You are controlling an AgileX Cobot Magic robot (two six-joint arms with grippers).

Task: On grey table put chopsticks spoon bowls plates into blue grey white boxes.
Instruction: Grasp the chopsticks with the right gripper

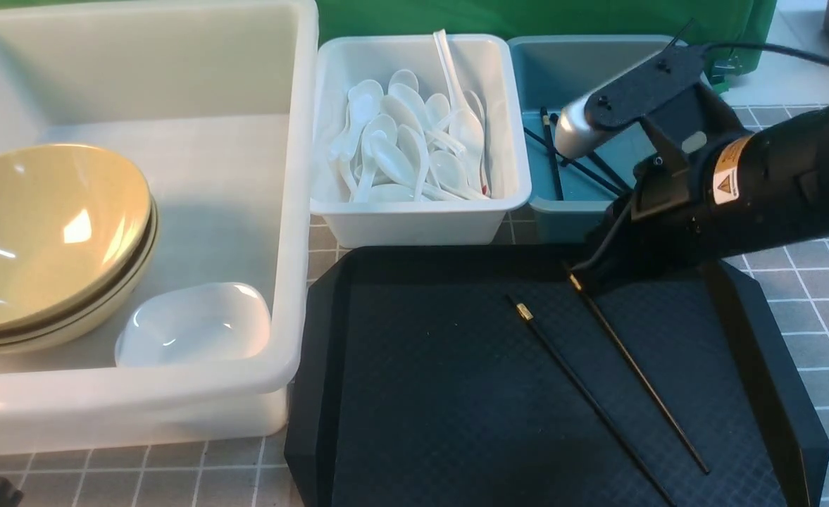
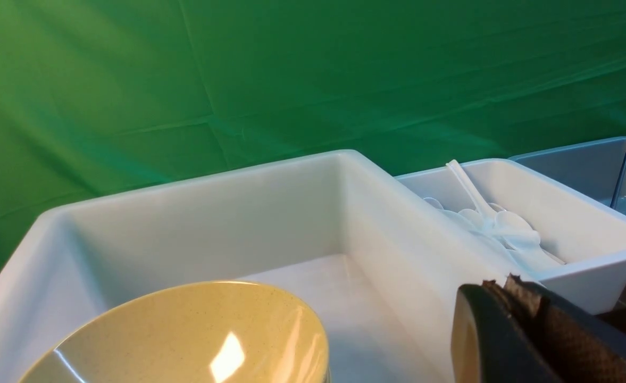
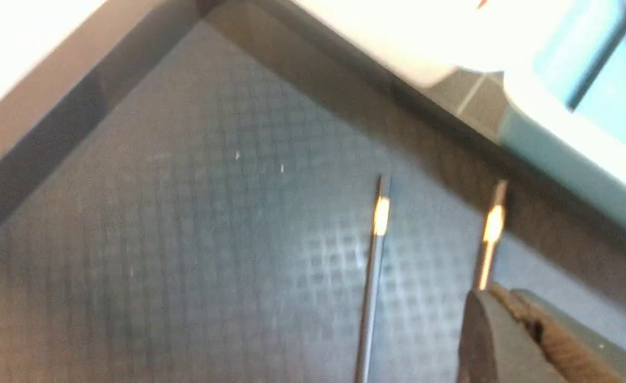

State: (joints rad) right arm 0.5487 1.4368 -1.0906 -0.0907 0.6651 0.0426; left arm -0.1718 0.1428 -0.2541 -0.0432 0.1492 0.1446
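The right gripper (image 3: 504,308) is closed tight on one chopstick (image 3: 491,234) near its gold band; the left gripper (image 2: 507,290) is pressed shut, empty. The grasp itself is seen blurred.

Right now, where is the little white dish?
In the front view, the small white dish sits inside the large off-white tub on the robot's left, close beside the stacked yellow bowls.
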